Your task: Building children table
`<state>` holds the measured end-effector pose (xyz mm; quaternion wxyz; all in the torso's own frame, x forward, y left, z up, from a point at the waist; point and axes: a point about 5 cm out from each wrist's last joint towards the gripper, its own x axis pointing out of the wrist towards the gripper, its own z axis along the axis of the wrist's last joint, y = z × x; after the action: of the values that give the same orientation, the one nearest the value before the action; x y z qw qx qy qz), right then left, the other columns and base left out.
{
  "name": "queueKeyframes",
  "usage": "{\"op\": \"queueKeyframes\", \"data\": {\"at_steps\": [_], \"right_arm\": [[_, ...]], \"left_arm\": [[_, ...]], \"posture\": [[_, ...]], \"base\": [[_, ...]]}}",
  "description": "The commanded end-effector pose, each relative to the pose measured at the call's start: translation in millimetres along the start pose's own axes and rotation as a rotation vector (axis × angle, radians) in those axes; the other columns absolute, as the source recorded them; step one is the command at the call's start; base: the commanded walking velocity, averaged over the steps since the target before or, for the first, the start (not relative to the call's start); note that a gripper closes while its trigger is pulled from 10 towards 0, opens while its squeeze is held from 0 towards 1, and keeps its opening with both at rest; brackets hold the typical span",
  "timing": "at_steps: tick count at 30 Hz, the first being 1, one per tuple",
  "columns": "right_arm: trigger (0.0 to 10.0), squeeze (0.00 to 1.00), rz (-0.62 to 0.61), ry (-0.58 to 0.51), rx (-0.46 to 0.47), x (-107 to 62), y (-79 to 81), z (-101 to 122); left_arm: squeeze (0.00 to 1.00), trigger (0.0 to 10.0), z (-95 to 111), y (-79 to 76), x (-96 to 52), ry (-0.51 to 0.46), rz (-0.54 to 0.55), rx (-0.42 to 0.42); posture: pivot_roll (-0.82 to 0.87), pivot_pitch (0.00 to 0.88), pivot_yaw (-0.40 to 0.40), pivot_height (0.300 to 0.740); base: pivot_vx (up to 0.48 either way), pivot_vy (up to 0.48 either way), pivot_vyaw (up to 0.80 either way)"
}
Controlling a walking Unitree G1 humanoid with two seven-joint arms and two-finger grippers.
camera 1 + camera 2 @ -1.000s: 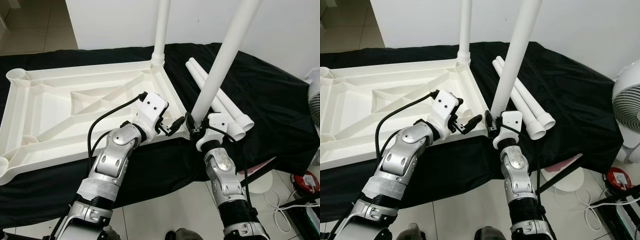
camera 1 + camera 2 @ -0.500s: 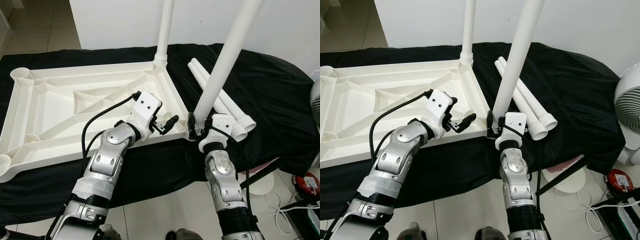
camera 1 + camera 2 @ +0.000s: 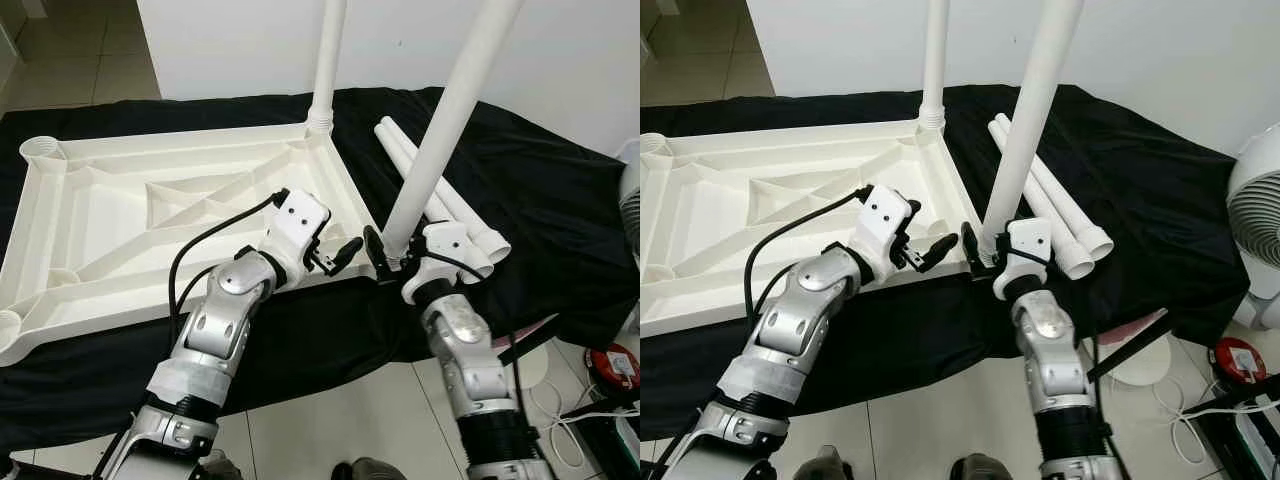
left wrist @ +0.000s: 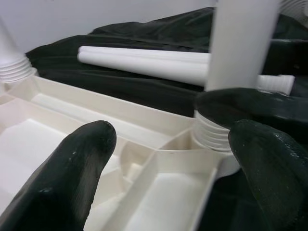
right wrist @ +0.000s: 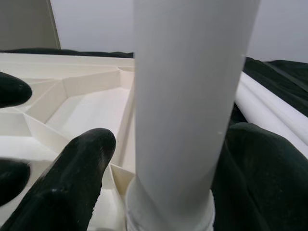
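**Second leg in its corner socket, right gripper loosening around it**

The upturned white tabletop lies on a black cloth across the left and centre of the head views, ribs facing up. One leg stands screwed into the far corner socket at top centre. A second leg rises on a slant from the near right corner socket, its threaded end seated there in the left wrist view.

Half a second ago the right gripper sat closer against this leg's base; now its forearm has swung out toward the lower right, and in the right wrist view its fingers stand either side of the tube with a visible gap, so I judge it open around the leg, not clamped. The left gripper has shifted slightly toward that corner and hovers just beside the socket, fingers spread, holding nothing.

This probably means a regrip between turns, or a release. The leg's lean suggests it is not yet fully seated.

Two spare legs lie side by side on the cloth right of the tabletop; a fan stands at the right edge.
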<state>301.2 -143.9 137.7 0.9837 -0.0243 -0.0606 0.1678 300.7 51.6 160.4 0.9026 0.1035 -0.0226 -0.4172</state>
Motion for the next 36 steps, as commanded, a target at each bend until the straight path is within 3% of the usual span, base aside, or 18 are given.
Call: {"op": "queueKeyframes", "data": {"at_steps": [1, 6, 16, 17, 19, 20, 32, 33, 36], "right_arm": [[10.0, 0.00, 0.096, 0.057, -0.026, 3.7, -11.6, -7], [10.0, 0.00, 0.234, 0.083, -0.082, 14.5, -26.2, -4], [10.0, 0.00, 0.352, 0.104, -0.120, 29.2, -32.6, 1], [4.8, 0.00, 0.366, 0.108, -0.124, 30.2, -32.9, 0], [4.8, 0.00, 0.374, 0.111, -0.128, 30.8, -33.2, 0], [0.0, 0.00, 0.394, 0.133, -0.128, 30.8, -34.2, -4], [0.0, 0.00, 0.396, 0.202, -0.073, 16.0, -35.2, -28], [10.0, 0.00, 0.367, 0.202, -0.061, 14.6, -35.1, -30], [10.0, 0.00, 0.314, 0.199, -0.043, 13.7, -34.4, -33]], "left_arm": [[0.00, 10.0, -6, -14.0, 0.2, 0.012, -0.069, 0.028], [0.00, 10.0, -6, -24.0, -4.4, 0.006, -0.137, 0.007], [0.00, 10.0, 1, -16.2, -7.7, -0.008, -0.133, 0.006], [0.00, 10.0, 0, -16.4, -8.0, -0.008, -0.133, 0.008], [0.00, 10.0, 0, -16.6, -8.3, -0.008, -0.134, 0.010], [0.00, 10.0, 0, -16.4, -8.4, -0.007, -0.131, 0.015], [0.00, 10.0, 0, -14.4, -7.6, -0.010, -0.104, 0.011], [0.00, 10.0, 0, -14.0, -6.9, -0.011, -0.100, 0.012], [0.00, 10.0, 1, -13.6, -5.7, -0.013, -0.095, 0.012]], "posture": [[0.01, 0.000, -0.038, 0.740], [0.02, 0.000, -0.039, 0.740], [0.04, 0.000, -0.046, 0.740], [0.04, 0.000, -0.047, 0.740], [0.04, 0.000, -0.047, 0.740], [0.05, 0.000, -0.053, 0.740], [0.04, 0.000, -0.067, 0.740], [0.04, 0.000, -0.068, 0.740], [0.04, 0.000, -0.068, 0.740]], "base": [[0.000, 0.000, 0.00], [0.000, 0.000, 0.00], [0.000, 0.000, 0.00], [0.000, 0.000, 0.00], [0.000, 0.000, 0.00], [0.000, 0.000, 0.00], [0.000, 0.000, 0.00], [0.000, 0.000, 0.00], [0.000, 0.000, 0.00]]}}
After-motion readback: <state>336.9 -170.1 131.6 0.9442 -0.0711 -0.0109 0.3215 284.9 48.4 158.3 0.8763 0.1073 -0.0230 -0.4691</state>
